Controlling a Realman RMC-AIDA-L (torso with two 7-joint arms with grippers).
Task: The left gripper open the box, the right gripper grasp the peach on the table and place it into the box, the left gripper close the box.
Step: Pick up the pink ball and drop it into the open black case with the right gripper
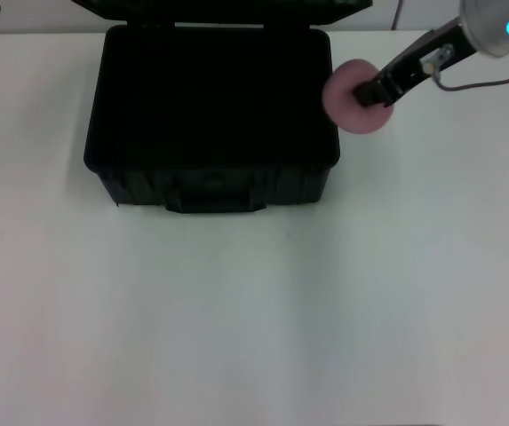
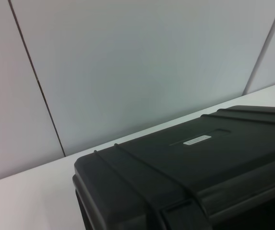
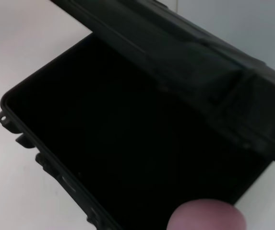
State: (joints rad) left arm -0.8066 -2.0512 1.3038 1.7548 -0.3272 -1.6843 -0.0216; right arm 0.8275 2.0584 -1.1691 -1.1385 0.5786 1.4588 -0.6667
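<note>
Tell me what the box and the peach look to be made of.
The box: apparently hard black plastic, matte, judging by its moulded ribs and dull sheen. The peach, held by the right gripper: pale pink, matte and uniform in colour, possibly foam or plastic imitation; uncertain.

The box was seen as matt black ribbed plastic, the peach as matt pink, and the table as smooth white.
</note>
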